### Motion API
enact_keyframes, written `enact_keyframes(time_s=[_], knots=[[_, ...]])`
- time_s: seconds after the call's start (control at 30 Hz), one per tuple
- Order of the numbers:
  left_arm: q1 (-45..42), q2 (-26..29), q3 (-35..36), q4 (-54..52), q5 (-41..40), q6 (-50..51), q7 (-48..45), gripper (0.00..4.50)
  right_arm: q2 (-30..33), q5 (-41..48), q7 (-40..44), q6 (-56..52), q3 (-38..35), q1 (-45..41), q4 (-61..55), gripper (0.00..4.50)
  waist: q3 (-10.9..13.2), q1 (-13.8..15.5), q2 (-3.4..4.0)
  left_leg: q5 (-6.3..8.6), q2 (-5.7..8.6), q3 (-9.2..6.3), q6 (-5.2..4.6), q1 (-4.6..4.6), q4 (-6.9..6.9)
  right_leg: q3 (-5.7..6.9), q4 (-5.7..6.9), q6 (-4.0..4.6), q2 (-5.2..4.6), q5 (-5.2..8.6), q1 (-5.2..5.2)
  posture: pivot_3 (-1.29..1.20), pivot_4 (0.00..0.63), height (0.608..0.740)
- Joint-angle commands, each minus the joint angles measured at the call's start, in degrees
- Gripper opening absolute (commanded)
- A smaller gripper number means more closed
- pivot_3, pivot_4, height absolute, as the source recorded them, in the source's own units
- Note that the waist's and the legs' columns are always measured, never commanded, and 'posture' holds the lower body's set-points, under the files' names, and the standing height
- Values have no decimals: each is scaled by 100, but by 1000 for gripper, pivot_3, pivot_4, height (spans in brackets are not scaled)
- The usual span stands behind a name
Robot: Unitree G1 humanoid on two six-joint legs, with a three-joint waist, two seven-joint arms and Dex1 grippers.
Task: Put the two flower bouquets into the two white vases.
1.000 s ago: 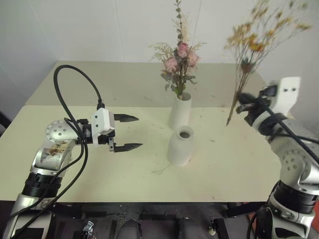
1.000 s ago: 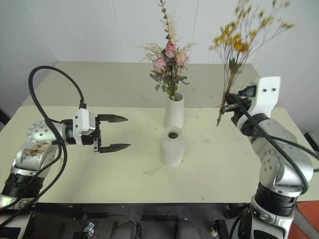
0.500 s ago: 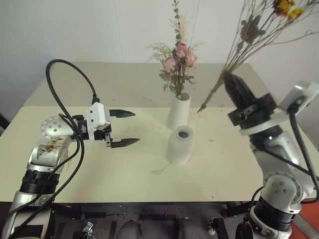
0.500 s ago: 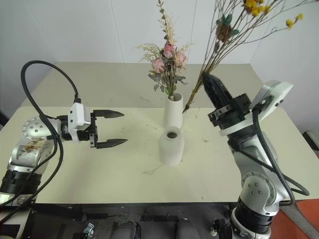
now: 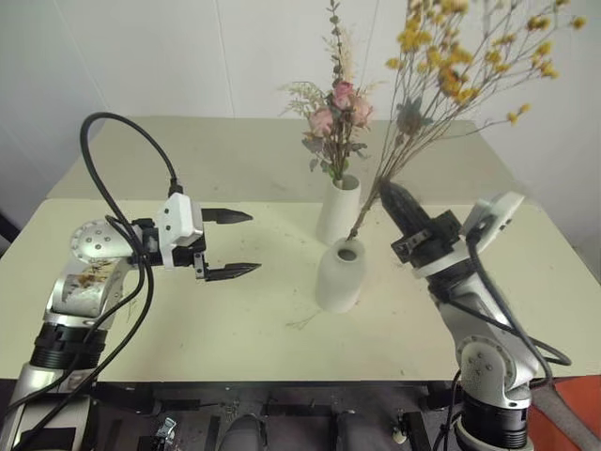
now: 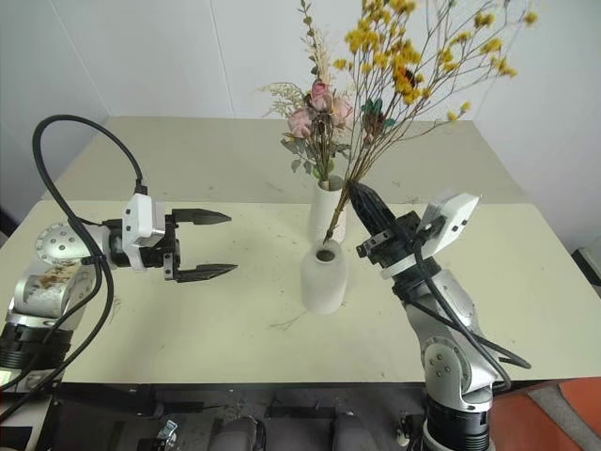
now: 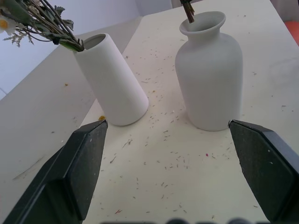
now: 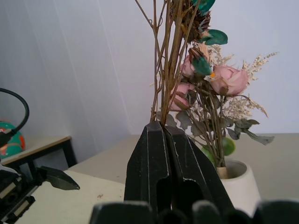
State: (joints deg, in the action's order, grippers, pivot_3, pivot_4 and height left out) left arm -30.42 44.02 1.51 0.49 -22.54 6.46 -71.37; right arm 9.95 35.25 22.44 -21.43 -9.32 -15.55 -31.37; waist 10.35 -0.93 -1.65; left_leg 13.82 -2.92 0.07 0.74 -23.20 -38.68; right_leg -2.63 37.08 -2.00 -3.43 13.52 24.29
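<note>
clamping the yellow bouquet (image 5: 441,70) by its stems, the right gripper (image 5: 394,199) holds their tips just above the short vase (image 5: 339,274); left gripper (image 5: 239,244) gapes empty.

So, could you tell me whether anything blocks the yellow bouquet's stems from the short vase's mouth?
Nothing visible does. The right gripper holds the yellow bouquet with its stem ends right at the short vase mouth; the tall vase stands behind.
</note>
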Motion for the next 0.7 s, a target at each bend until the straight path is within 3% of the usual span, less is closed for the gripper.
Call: enact_keyframes(time_s=[0.03,0.5,0.6,0.7], knots=[[6,96,231,-204,-107,8,55,4500,2,-236,70,445,121,152,-37,54,0,0,0,0,0,0,0,0,0,0,0,0,0,0,0,0,150,740],[61,240,283,-173,-164,42,-69,4500,52,-952,361,1461,676,916,-19,54,0,-7,0,0,0,1,0,2,0,-1,0,0,0,1,-1,0,150,740],[58,252,293,-123,-114,12,-47,4500,8,-853,512,1613,747,1006,9,754,0,-1,0,0,1,1,0,1,-1,-1,-1,0,0,1,-1,0,150,740],[51,264,291,-97,-96,-7,-57,4500,58,-699,748,1686,829,1184,-107,1734,0,3,0,0,0,0,0,2,0,0,-1,0,0,1,-2,0,150,740]])
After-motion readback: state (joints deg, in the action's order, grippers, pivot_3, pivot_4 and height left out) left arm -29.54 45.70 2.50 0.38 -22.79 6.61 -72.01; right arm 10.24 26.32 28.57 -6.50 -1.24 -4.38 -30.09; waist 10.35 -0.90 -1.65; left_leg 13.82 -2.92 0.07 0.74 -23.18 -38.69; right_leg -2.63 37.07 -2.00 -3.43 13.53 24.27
